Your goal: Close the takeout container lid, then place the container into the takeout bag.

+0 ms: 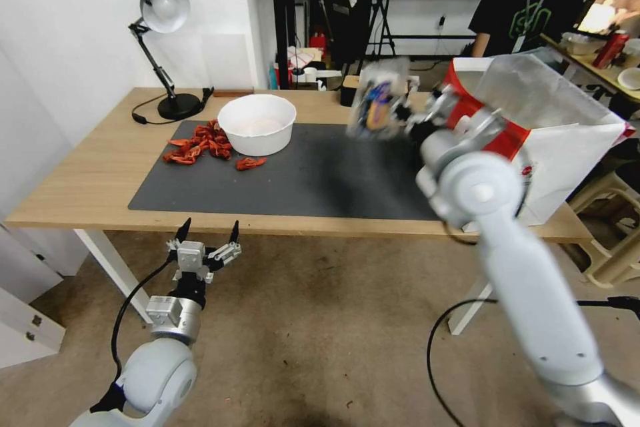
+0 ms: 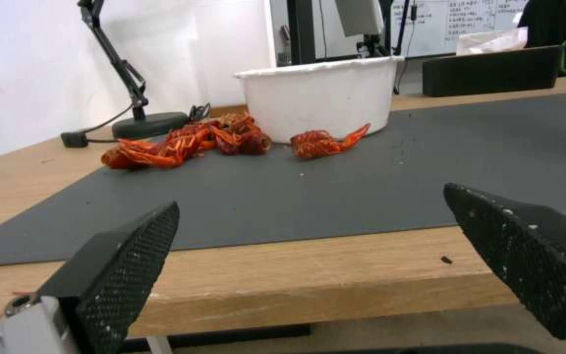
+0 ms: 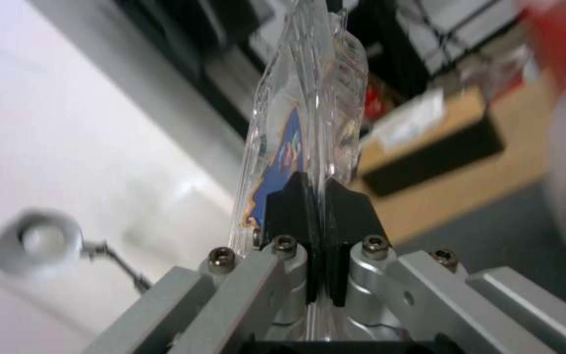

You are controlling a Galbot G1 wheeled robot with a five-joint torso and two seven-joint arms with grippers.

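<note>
Nearest, low left of the head view: left gripper [image 1: 208,235] parked below the table edge w/ fingers spread wide, nothing in them; its wrist view shows both black pads [image 2: 123,268] apart, looking across the grey mat [image 2: 335,187] at the white bowl [image 2: 319,96] and red crayfish [image 2: 191,140]. It's idle. Mid frame, right of centre: right gripper [image 1: 408,119] is up off the table, pinched tight on the edge of the takeout container [image 1: 377,105], which hangs in the air above the mat's back right part, tipped on its side. Right wrist view: the two black fingertips [image 3: 290,211] nearly meet on the clear plastic rim, and the lid [image 3: 309,98] looks pressed flat to the base, so closing seems done; blueberries can't be made out. Farther right, upper right of the head view: takeout bag [image 1: 553,140] stands at the table's end, mouth open toward the arm. Step in hand, prob.: carry into bag. To do well: keep the pinch firm, since a thin rim grip can slip; come over the bag's near wall, not into it, as the paper may fold or tip; lower inside before letting go; avoid snagging the handles.
</note>
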